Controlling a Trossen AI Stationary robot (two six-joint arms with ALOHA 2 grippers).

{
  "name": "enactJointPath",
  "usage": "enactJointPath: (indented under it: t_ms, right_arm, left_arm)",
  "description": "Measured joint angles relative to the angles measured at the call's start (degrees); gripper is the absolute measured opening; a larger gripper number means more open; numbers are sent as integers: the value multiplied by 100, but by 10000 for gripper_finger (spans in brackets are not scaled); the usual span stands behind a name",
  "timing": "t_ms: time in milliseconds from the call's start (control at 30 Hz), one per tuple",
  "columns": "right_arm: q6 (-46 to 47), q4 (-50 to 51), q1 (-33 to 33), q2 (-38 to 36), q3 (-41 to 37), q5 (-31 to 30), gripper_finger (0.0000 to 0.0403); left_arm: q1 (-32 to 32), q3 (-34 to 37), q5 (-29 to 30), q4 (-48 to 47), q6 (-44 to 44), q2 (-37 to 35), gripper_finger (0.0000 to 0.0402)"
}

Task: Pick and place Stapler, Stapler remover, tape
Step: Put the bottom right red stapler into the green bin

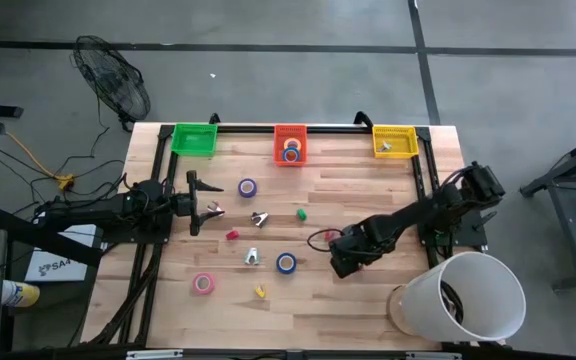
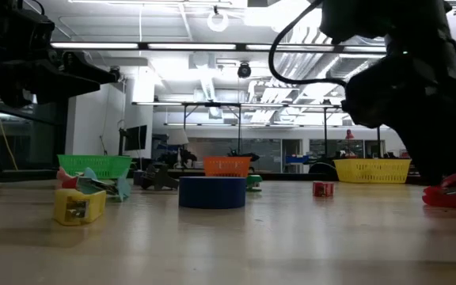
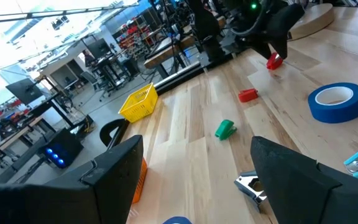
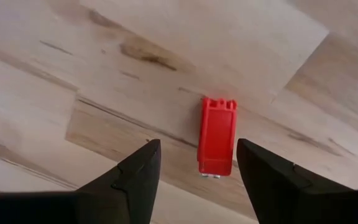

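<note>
A small red stapler (image 4: 217,137) lies flat on the wooden table, right of the middle (image 1: 317,240). My right gripper (image 4: 197,147) hangs open just above it, pointing steeply down, one finger on either side, touching nothing. Rolls of tape lie flat on the table: purple (image 1: 247,187), blue (image 1: 286,263) and pink (image 1: 203,284); another blue roll sits in the orange bin (image 1: 290,132). Two metal staple removers (image 1: 259,218) (image 1: 252,257) lie near the middle. My left gripper (image 1: 206,207) waits open at the table's left, pointing level.
Green (image 1: 194,138), orange and yellow (image 1: 395,141) bins stand along the far edge. Small red (image 1: 233,235), green (image 1: 301,213) and yellow (image 1: 260,292) staplers lie among the tape rolls. A white bucket (image 1: 473,295) stands at the near right corner.
</note>
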State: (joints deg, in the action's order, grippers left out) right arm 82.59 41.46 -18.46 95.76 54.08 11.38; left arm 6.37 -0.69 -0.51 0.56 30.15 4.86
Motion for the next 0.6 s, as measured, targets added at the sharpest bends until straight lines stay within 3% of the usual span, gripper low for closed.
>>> enactJointPath:
  t_ms: [600]
  right_arm:
    - [98,75,-124,250,0,101,194]
  left_arm:
    - [0,0,2,0,0,0,294]
